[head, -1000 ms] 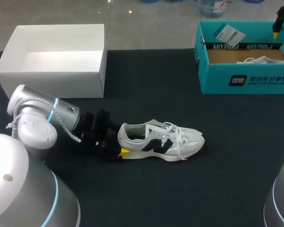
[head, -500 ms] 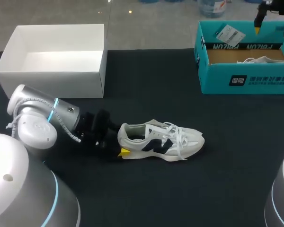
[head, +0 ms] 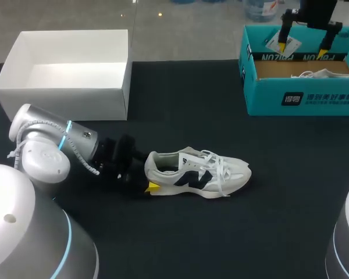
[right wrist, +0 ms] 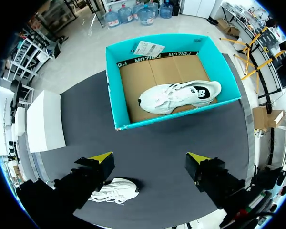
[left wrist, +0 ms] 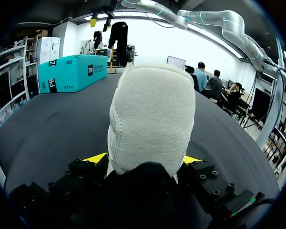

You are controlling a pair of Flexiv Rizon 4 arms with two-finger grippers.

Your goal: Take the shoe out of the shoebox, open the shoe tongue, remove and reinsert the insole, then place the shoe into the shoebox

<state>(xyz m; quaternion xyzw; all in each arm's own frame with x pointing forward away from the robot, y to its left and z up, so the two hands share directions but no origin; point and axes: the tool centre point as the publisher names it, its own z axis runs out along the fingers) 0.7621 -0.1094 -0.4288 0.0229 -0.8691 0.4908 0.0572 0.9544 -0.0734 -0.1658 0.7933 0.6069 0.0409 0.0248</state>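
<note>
**Sneaker clamped at the heel by the left gripper**
The sneaker is laid on the table, long axis crosswise, toe directed away from the left gripper. The right gripper, spread wide, is positioned over the teal shoebox, well apart.

Black table, white shoe mid-table, teal shoebox far right, white box far left

shoe: white, navy logo | shoebox: teal | carton: white
</note>
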